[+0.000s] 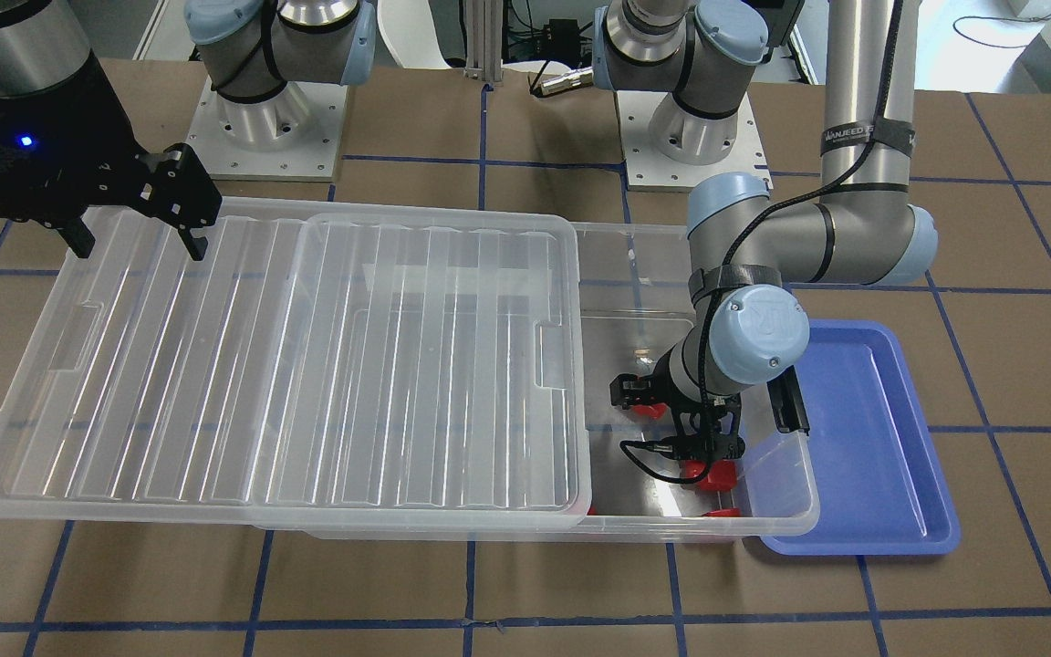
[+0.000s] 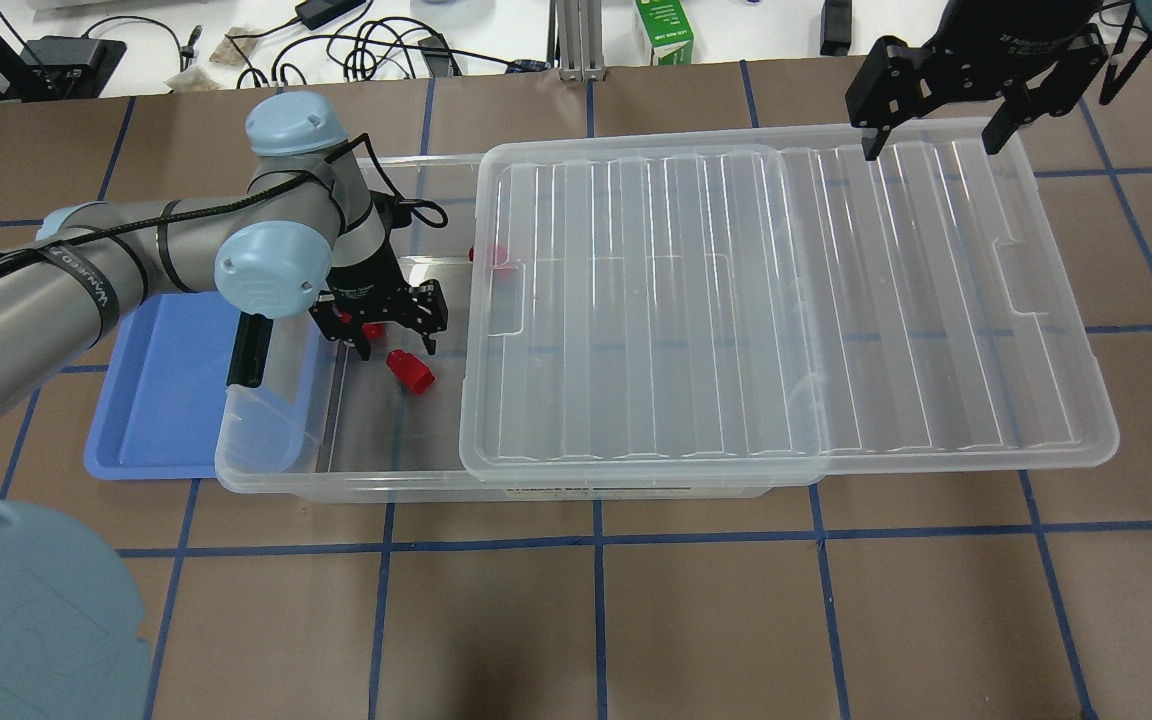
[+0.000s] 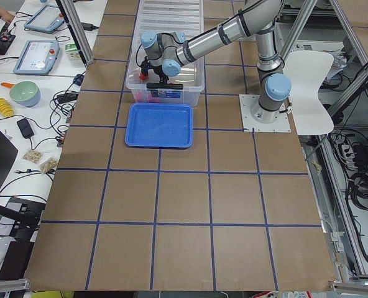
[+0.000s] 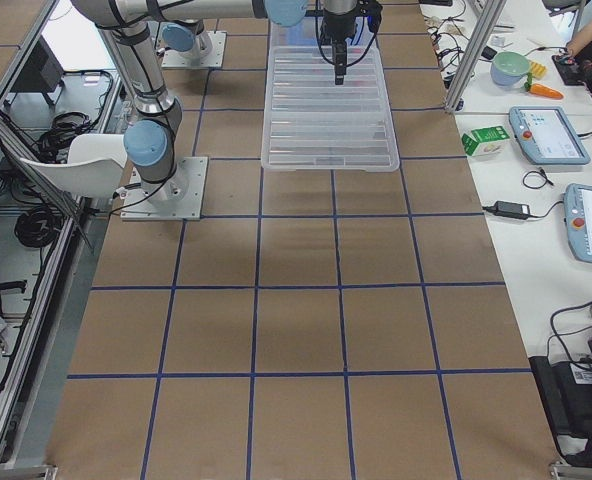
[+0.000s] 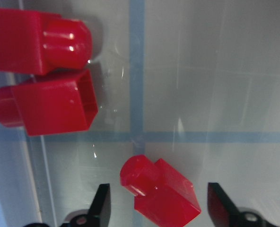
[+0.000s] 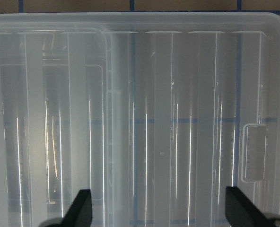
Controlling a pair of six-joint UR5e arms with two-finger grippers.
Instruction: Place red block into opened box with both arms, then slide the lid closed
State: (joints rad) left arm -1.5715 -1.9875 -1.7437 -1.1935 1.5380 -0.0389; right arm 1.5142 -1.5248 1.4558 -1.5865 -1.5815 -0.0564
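The clear box (image 2: pixel 266 470) lies along the table with its ribbed lid (image 2: pixel 786 300) slid toward my right side, so only the left end is uncovered. My left gripper (image 2: pixel 396 348) is down inside that uncovered end, open. A red block (image 5: pixel 159 189) lies on the box floor between its fingertips (image 5: pixel 102 208), untouched by either. Two more red blocks (image 5: pixel 50 106) lie side by side just beyond it. My right gripper (image 2: pixel 936 125) hangs open above the lid's far right end (image 6: pixel 178 118), its fingers spread wide with nothing between them.
An empty blue tray (image 2: pixel 156 400) sits against the box's left end, beside the black latch (image 2: pixel 249 350). Another red block (image 2: pixel 491 255) shows at the lid's edge near the box's back wall. Both arm bases (image 1: pixel 270 119) stand on my side of the box.
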